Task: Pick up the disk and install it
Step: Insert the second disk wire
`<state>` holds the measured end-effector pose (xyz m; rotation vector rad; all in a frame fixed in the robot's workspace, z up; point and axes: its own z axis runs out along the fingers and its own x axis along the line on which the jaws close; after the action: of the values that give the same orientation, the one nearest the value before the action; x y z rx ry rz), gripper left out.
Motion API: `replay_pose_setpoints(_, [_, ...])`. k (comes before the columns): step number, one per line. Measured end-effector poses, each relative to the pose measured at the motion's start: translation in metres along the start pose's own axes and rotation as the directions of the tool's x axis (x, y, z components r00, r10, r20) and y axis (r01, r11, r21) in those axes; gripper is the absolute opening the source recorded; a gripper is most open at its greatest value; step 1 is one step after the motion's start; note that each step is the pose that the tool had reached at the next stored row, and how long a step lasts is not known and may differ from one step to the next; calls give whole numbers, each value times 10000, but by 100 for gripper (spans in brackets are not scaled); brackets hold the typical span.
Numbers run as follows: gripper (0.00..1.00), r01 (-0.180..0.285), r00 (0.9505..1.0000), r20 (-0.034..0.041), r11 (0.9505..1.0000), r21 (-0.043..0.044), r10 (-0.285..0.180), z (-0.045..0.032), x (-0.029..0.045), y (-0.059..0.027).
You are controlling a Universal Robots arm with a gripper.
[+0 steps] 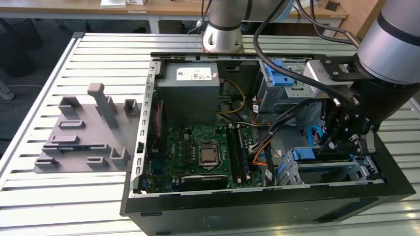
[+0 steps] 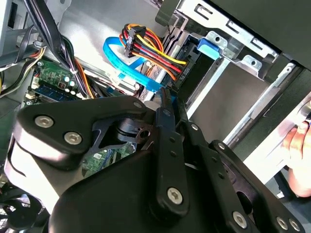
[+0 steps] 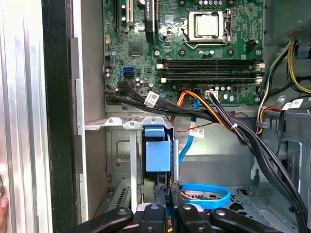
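**Fingers (image 3: 160, 196) pinched on the disk (image 3: 158, 153) at the drive cage (image 3: 121, 124)**

Fingers stand narrow, almost together, and grip the near edge of the disk. In the first wrist view the disk stands on edge with its blue plastic end facing the camera. It sits in the silver cage, just under the cage's bent metal lip. In the exterior view the arm (image 1: 394, 44) reaches down into the open computer case (image 1: 262, 211). The fingers (image 1: 341, 147) are low in the corner at that view's right, close to the blue end of the disk (image 1: 305, 154).

A flat blue cable (image 3: 209, 189) curls on the case floor just beside the fingers. Black and orange wires (image 3: 218, 114) cross above the cage. The green circuit board (image 3: 194, 58) lies beyond them. A grey metal power box (image 1: 190, 88) sits at the far end of the case.

The case rests on a slatted metal surface (image 1: 66, 196). A grey plastic fixture (image 1: 85, 132) lies well apart, toward the exterior view's left. A person's hand (image 2: 296, 155) touches the case edge in the second wrist view.
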<state>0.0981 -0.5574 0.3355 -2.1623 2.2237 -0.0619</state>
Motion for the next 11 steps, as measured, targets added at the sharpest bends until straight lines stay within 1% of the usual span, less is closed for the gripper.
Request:
replay_pose_setpoints(5, [16, -4, 10000, 72, 10000, -2, 4, 15, 0, 1])
replay_pose_setpoints(11, [16, -5, 10000, 77, 10000, -2, 5, 22, 7, 1])
